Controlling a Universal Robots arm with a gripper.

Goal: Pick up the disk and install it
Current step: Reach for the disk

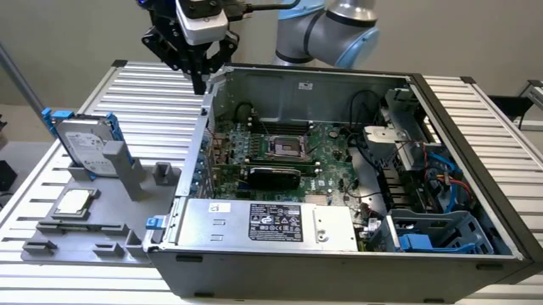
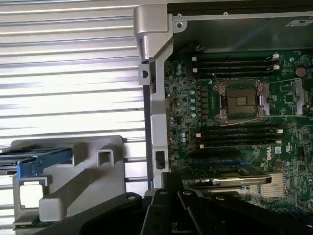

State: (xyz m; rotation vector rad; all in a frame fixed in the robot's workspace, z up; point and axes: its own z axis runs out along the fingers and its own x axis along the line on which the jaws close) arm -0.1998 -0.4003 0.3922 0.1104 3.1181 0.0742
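Exterior view, nearest edge first: a grey holder is seen lying toward the near corner of the slatted table on the exterior view's left, with a small square chip laid flat in it. At the holder's far corner the disk is stood on edge in a slot, its labelled face in sight and its blue frame showing along the top and side. A tall grey post is set just beside it. Farther back, above the far corner of the computer case on that same side, the gripper is hung with its fingers pressed together and nothing between them, well apart from the disk. In the wrist view the closed gripper is seen over the case wall, with the disk edge-on off toward the holder. The step in hand is judged to be the approach to the disk. It would be done well if the fingers were spread before any descent, the gripper were squared over the disk's top edge, the fingers were closed across its thickness, the post and the case wall were cleared, and the lift were made straight up so that the slot is not jammed.
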